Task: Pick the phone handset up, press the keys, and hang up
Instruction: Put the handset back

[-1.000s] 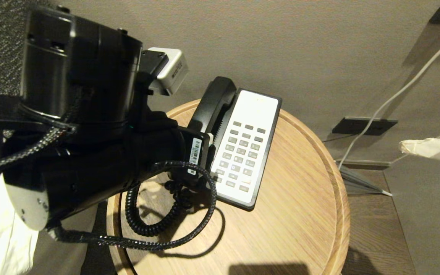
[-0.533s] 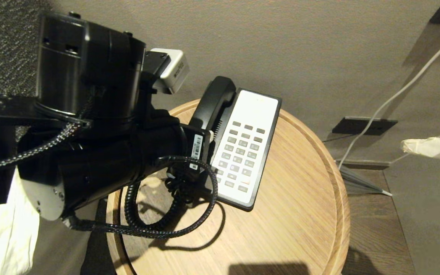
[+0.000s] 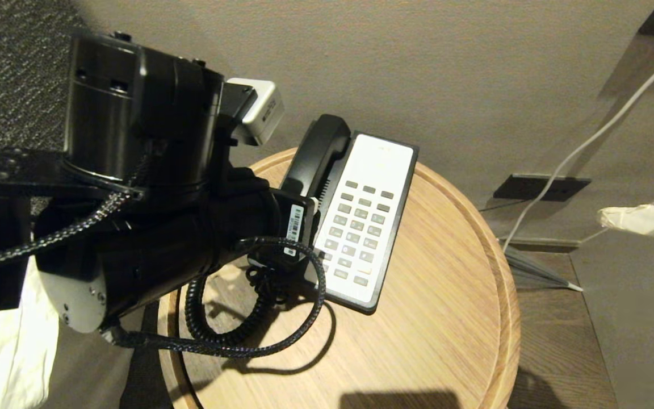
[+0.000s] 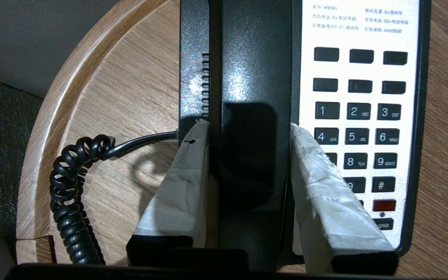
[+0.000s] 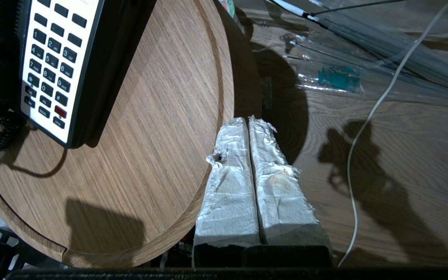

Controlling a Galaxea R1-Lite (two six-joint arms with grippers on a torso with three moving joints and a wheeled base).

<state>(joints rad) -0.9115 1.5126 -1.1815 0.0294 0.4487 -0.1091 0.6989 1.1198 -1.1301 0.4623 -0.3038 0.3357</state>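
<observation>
Left gripper (image 4: 247, 128) has its two tape-wrapped fingers (image 4: 181, 175) straddling the phone handset (image 4: 253, 77), one on each long side, pressed up against the glossy black plastic about midway along its length. From where I stand it looks clamped on, though the handset sits down in its cradle on the phone base (image 3: 364, 227), not yet lifted clear. The base lies on the round wooden table (image 3: 435, 318), toward the wall side, with the keypad (image 4: 358, 136) just beside the handset.

Right gripper (image 5: 249, 175) hangs off past the table's edge, above the floor, its padded fingers pressed together with nothing between them.

I'd judge the handset to be light and rigid, a hard shell that won't give under the squeeze. Its shine suggests it could slip, so the soft wrapping on the fingers should help. The straight middle section, where the grip sits, seems the sensible place: narrow enough to span, and balanced between the two bulkier ends. The coiled cord (image 4: 72, 194) trails from one end and loops loosely across the tabletop; it will tug back a little once the handset rises, and could drag the base if pulled too far.
</observation>
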